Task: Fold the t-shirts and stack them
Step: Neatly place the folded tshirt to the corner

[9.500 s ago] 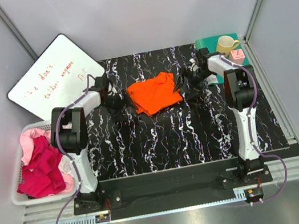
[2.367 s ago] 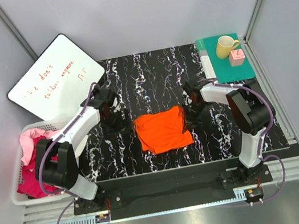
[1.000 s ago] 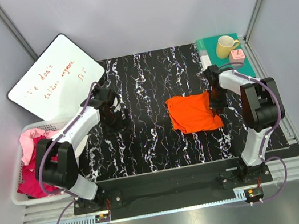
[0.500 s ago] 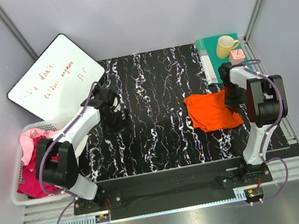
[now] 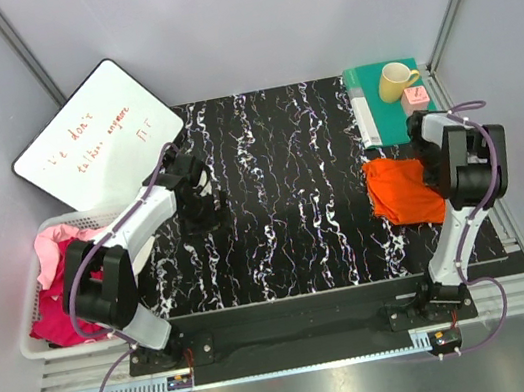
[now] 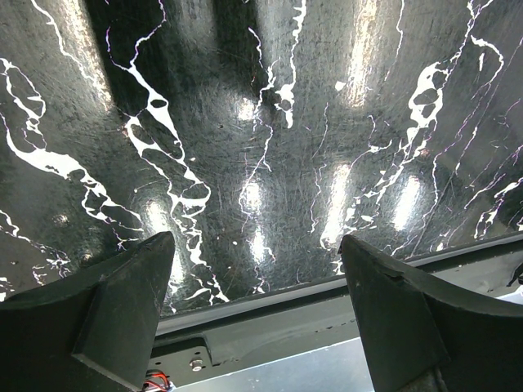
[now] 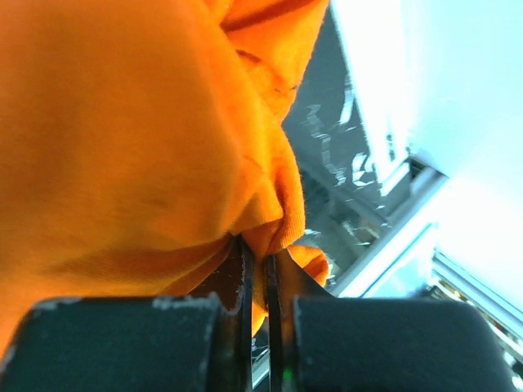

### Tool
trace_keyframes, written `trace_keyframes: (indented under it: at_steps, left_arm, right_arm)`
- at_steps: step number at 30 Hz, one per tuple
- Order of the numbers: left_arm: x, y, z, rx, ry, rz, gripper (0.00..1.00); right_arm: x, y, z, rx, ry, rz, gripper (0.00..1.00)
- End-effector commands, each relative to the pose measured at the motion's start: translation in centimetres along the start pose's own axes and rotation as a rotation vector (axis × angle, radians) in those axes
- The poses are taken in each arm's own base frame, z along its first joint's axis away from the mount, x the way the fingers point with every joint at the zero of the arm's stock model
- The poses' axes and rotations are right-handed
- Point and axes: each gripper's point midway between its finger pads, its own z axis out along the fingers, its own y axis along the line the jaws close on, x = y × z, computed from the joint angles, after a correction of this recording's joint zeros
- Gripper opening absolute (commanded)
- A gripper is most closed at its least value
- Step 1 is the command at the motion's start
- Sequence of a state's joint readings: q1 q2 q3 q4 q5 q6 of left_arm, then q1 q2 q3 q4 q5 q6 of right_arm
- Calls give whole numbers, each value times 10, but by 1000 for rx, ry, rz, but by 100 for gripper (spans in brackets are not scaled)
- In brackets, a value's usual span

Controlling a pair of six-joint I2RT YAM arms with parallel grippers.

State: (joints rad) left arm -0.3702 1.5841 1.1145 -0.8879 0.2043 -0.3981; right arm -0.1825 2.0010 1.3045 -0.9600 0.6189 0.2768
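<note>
The folded bright orange t-shirt [image 5: 401, 191] lies at the right edge of the black marbled table [image 5: 284, 202]. My right gripper [image 5: 430, 171] is shut on its right side; in the right wrist view the orange t-shirt [image 7: 131, 139] fills the left part of the frame, a fold pinched between the fingers of the right gripper [image 7: 255, 269]. Magenta t-shirts [image 5: 66, 291] and a pale pink one [image 5: 47, 244] sit crumpled in the white basket [image 5: 40, 349] at the left. My left gripper [image 5: 201, 207] hangs open over bare table at the left; the left wrist view shows the left gripper [image 6: 257, 269] holding nothing.
A whiteboard [image 5: 95, 139] with red writing leans at the back left. A teal-green mat [image 5: 382, 129] at the back right carries a yellow mug [image 5: 394, 81] and a small pink block [image 5: 416, 96]. The table's front edge [image 6: 270, 298] shows below the left fingers.
My right gripper has dragged the orange t-shirt rightwards from the table's middle to its right edge. The left arm has risen a little and stayed open.
</note>
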Motion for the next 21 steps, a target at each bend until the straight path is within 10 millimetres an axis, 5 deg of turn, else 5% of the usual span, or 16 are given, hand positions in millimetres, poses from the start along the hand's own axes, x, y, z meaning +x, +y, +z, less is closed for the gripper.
trace_keyframes:
  at_steps: [1, 8, 10, 14, 17, 21]
  left_arm:
    - [-5, -1, 1, 14, -24, 18, 88]
    - [-3, 1, 1, 9, -28, 23, 88]
    - [-3, 2, 1, 6, -29, 25, 89]
    - [-5, 2, 2, 5, -34, 21, 90]
    - [-7, 1, 4, 7, -37, 15, 91]
    - [-11, -2, 0, 12, -49, 20, 91]
  right_arm:
    - [-13, -19, 17, 111, -5, 64, 0]
    - [-31, -25, 10, 112, -35, 97, 2]
    - [-42, -27, 3, 98, -63, 97, 14]
    - [-66, -38, -9, 115, -120, 63, 59]
    - [-71, -29, -14, 53, -124, 82, 66]
    - [-61, -28, -5, 79, -86, 58, 86]
